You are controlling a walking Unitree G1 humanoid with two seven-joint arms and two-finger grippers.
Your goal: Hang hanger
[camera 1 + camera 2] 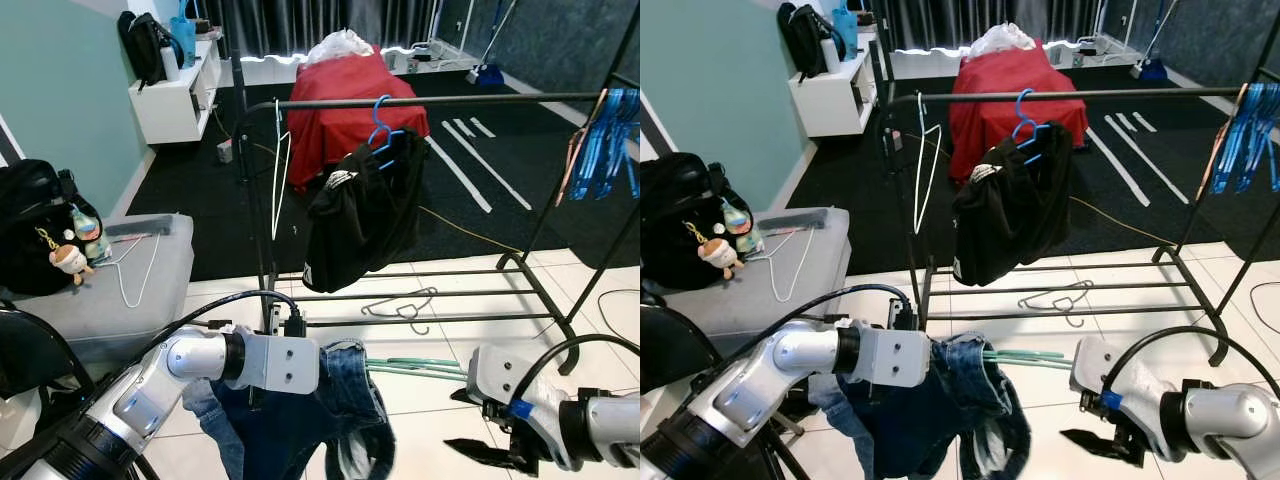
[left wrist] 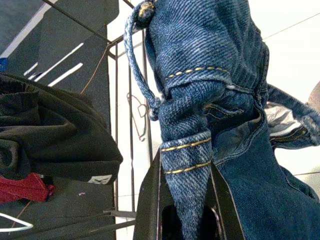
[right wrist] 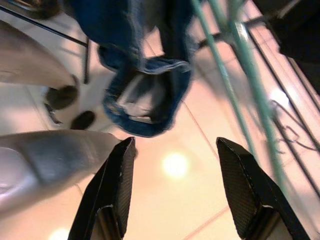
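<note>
Nearest you, the left claw (image 2: 185, 210) was clamped on a fold of the blue jeans (image 1: 300, 420), its two black fingers (image 2: 147, 200) pressed on either side of the denim waistband. The jeans hung down from that claw over the white tiled floor (image 1: 440, 400). A green hanger (image 1: 420, 368) stuck out of the jeans toward your right claw (image 3: 175, 190), which stood open with its fingers apart and nothing between them, just beside the hanger's rods and slightly below them.

Beyond both claws stood the black clothes rack (image 1: 440, 100). On its top rail, a black garment (image 1: 360, 215) hung from a blue hanger (image 1: 380, 125), a bare white hanger (image 1: 280, 170) hung further toward your left claw's side, and a bunch of blue hangers (image 1: 605, 140) hung at the far end on your right claw's side. A wire hanger (image 1: 400, 305) lay on the floor under the rack. Off past the left claw, a black bag (image 1: 40, 230) sat on a grey cushion (image 1: 120, 290).
</note>
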